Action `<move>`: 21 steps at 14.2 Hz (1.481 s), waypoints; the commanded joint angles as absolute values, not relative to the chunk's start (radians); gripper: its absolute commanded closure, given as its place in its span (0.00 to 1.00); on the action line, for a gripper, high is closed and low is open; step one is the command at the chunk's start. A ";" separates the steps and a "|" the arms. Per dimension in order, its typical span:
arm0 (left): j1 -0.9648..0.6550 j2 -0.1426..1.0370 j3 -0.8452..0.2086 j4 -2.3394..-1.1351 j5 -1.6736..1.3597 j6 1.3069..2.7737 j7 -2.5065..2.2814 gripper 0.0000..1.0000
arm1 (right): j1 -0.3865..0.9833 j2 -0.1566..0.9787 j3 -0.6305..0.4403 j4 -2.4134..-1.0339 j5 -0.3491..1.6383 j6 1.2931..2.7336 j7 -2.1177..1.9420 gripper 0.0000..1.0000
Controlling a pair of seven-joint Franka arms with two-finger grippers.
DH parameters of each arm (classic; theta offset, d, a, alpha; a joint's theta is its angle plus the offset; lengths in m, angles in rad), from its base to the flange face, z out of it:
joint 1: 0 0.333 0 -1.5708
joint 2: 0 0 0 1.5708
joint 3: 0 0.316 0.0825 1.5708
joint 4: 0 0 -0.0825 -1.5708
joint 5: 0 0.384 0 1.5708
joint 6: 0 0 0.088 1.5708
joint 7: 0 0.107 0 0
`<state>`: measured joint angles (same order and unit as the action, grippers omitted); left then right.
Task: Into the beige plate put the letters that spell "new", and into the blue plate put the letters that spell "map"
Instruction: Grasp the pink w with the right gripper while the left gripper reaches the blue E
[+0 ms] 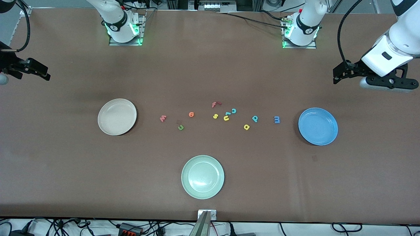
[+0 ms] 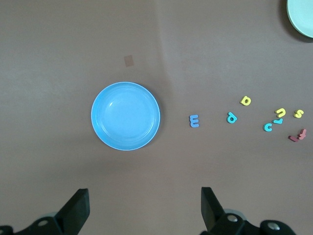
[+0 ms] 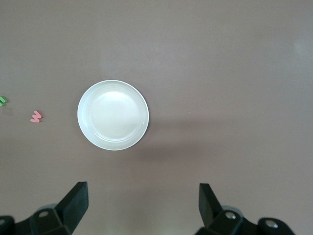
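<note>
Pinkish-red w (image 1: 163, 118), green n (image 1: 180, 127) and orange e (image 1: 191, 114) lie loose on the worktop (image 1: 210, 65) beside the beige plate (image 1: 117, 116). Blue m (image 1: 277, 120), teal p (image 1: 255, 118) and yellow a (image 1: 246, 127) lie beside the blue plate (image 1: 318, 126). Between the groups: red f (image 1: 215, 104), yellow s (image 1: 215, 116), yellow u (image 1: 226, 118), teal c (image 1: 234, 110). A pale green plate (image 1: 202, 177) sits nearer the camera. Left gripper (image 2: 144, 208) hangs near the blue plate, right gripper (image 3: 143, 205) near the beige plate, both raised at the worktop ends, fingers released, holding nothing
</note>
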<state>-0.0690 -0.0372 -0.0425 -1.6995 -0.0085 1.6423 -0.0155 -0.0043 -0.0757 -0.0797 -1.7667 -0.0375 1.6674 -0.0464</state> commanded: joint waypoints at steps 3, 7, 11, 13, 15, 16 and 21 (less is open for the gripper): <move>-0.071 -0.060 -0.043 -1.713 -0.023 1.641 -0.017 0.00 | -0.003 -0.078 -0.080 -1.761 -0.043 1.661 -0.057 0.00; -0.071 -0.060 -0.043 -1.715 -0.023 1.641 -0.017 0.00 | 0.018 -0.014 -0.077 -1.766 -0.038 1.664 -0.052 0.00; -0.072 -0.060 -0.043 -1.713 -0.023 1.641 -0.017 0.00 | 0.162 0.121 -0.077 -1.769 -0.034 1.709 -0.043 0.00; -0.072 -0.058 -0.043 -1.713 -0.023 1.641 -0.017 0.00 | 0.224 0.197 -0.077 -1.772 -0.031 1.750 -0.041 0.00; -0.072 -0.058 -0.043 -1.713 -0.023 1.641 -0.017 0.00 | 0.294 0.270 -0.077 -1.773 -0.011 1.824 0.019 0.00; -0.072 -0.060 -0.043 -1.715 -0.023 1.641 -0.017 0.00 | 0.328 0.302 -0.077 -1.773 -0.011 1.866 0.093 0.00; -0.075 -0.058 -0.043 -1.712 -0.023 1.640 -0.020 0.00 | 0.469 0.461 -0.077 -1.773 -0.011 2.052 0.430 0.00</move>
<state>-0.0717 -0.0372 -0.0431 -1.6998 -0.0085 1.6426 -0.0155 0.4257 0.4083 -0.0672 -1.7843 -0.0209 1.9971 0.3233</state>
